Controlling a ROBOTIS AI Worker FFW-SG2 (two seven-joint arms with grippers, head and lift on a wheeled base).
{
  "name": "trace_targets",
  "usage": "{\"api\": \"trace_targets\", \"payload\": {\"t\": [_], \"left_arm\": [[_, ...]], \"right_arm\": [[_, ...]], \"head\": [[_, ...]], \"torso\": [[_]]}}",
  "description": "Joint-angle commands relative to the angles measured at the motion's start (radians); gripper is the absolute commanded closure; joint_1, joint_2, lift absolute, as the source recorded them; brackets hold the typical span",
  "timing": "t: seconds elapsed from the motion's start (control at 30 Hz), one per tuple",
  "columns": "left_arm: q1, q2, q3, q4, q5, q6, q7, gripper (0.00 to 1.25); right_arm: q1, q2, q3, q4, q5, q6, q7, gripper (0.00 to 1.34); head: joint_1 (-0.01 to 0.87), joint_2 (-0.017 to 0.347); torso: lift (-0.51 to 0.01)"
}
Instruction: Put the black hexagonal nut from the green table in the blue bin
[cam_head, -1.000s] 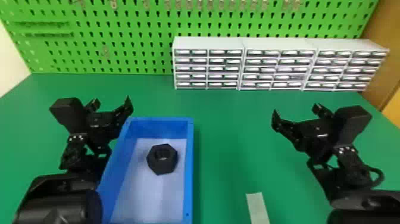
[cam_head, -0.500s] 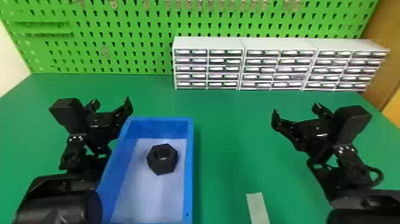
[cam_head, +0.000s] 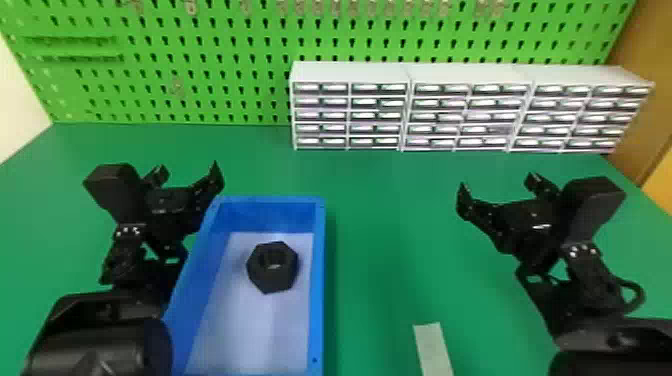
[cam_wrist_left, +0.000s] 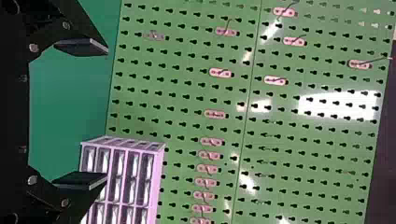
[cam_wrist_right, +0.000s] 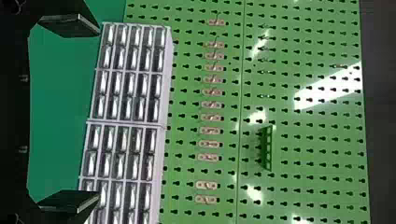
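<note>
Black hexagonal nut (cam_head: 272, 267): located inside the blue bin (cam_head: 319, 300), on its pale floor, resting flat with its hole facing up. In the head view it lies toward the bin's far end, nearer the right-hand wall than the left. The bin stands on the green bench (cam_head: 380, 250). The left gripper (cam_head: 188, 172) is at the bin's far left corner, its fingers spread and released. The right gripper (cam_head: 497, 184) is well apart from the bin, over the right part of the bench, fingers likewise spread. A pale strip (cam_head: 433, 350) lies on the bench between the bin and the right arm. White drawer cabinets (cam_head: 350, 72) stand side by side at the back, in front of a green pegboard (cam_head: 200, 50).

Left wrist view: the left gripper's fingers stand wide apart, condition released. Beyond them are part of the drawer cabinets and the pegboard, fitted with pink hooks (cam_wrist_left: 215, 114).

Right wrist view: the right gripper's fingers are wide apart, condition released. A small green rack (cam_wrist_right: 267, 147) is mounted on the pegboard.
</note>
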Motion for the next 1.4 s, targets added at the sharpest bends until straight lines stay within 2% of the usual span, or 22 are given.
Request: {"api": "trace_targets", "payload": {"t": [0.0, 1.37], "left_arm": [[0.0, 0.0, 0.003, 0.0, 0.0, 0.0, 0.0, 0.31], [-0.005, 0.0, 0.001, 0.002, 0.003, 0.0, 0.0, 0.31]], "right_arm": [[-0.001, -0.001, -0.001, 0.0, 0.0, 0.0, 0.0, 0.08], [0.0, 0.003, -0.009, 0.005, -0.011, -0.005, 0.0, 0.08]], "head": [[0.686, 0.051], [0.686, 0.051]], "torso": [[-0.097], [-0.097]]}}
